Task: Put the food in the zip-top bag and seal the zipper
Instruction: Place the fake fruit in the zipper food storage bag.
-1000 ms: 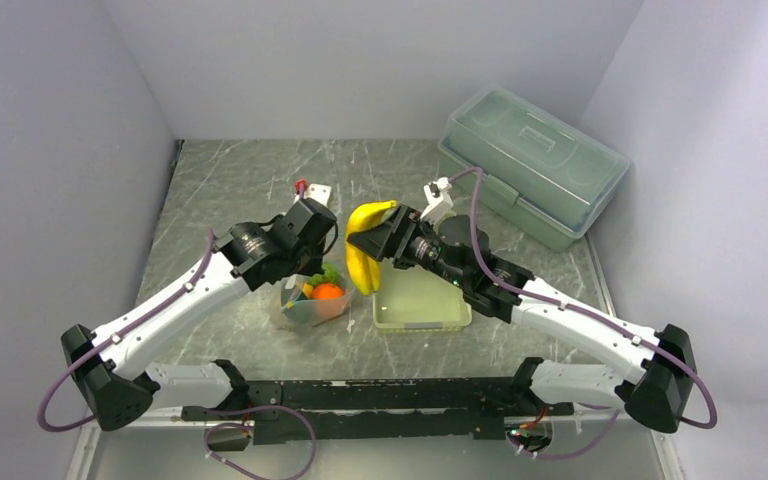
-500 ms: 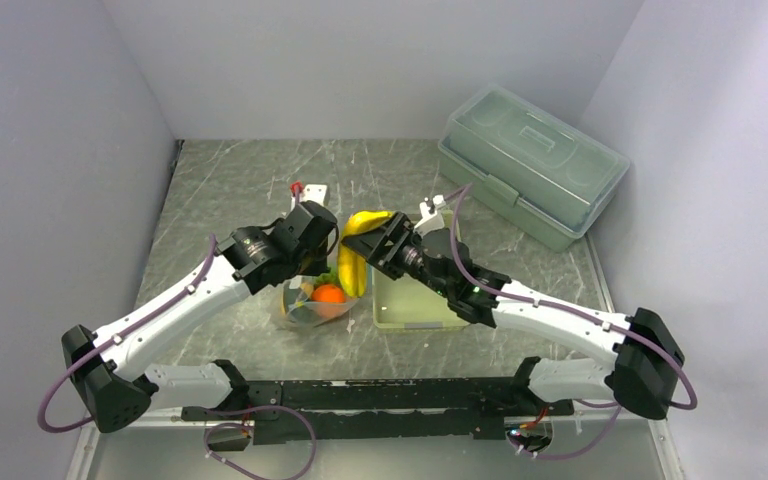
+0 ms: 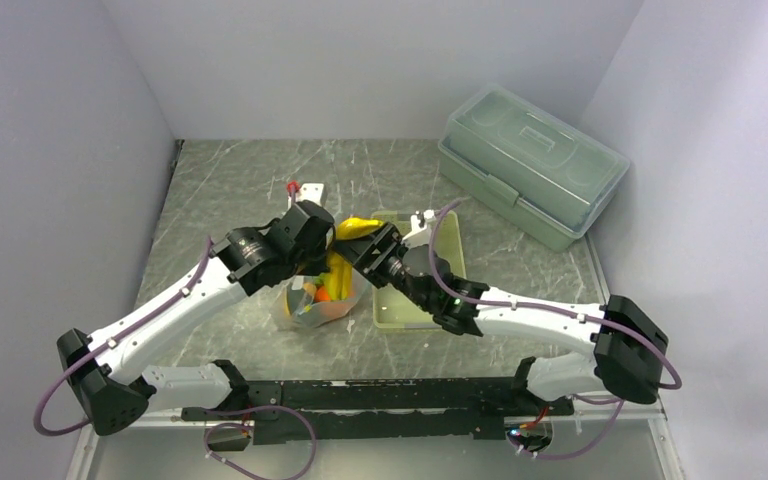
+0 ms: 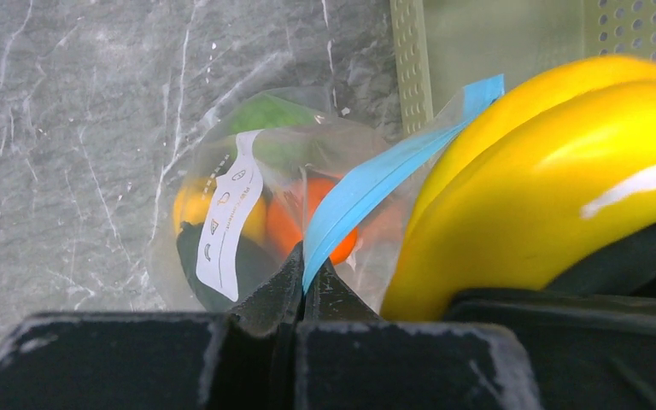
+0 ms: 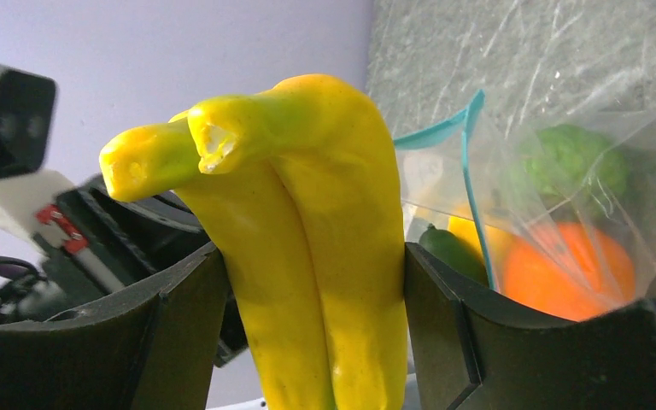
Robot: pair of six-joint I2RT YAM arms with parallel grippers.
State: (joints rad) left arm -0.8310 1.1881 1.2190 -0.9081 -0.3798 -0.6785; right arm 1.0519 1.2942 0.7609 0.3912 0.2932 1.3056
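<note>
Left hand (image 4: 303, 278) is clamped shut on the thin light blue zipper strip (image 4: 376, 184). It holds up one edge of the clear crinkly zip-top bag (image 3: 300, 312) so the mouth gapes. The bag sits on the grey marbled table (image 3: 230, 180), just left of the pale green perforated basket (image 3: 415, 312).

Seen through the plastic, already inside:
- orange ball (image 5: 564, 273)
- bumpy green fruit (image 5: 574, 161)
- dark green avocado (image 5: 448, 248)
- yellow-orange pepper (image 4: 190, 209), low at the side

Right hand (image 5: 316, 282) grips the yellow toy bananas (image 5: 325, 205) across the middle, jaws wide around the bunch, stem end up. The lower end is at the bag mouth, right beside the blue strip. The top view suggests the tip is past the rim, but how deep can't be told.

Step in hand, as I read it: loading the last food item. No food shows in the visible part of the basket.

Next move likely calls for:
- pushing the bananas lower and tilting them to lie inside
- letting go and backing the right hand out without dragging the plastic
- pressing the zipper closed along its length

Risk: the bunch is long and may poke out and block the seal.

Far right, well apart, is a large translucent lidded box (image 3: 530, 165), not involved.
</note>
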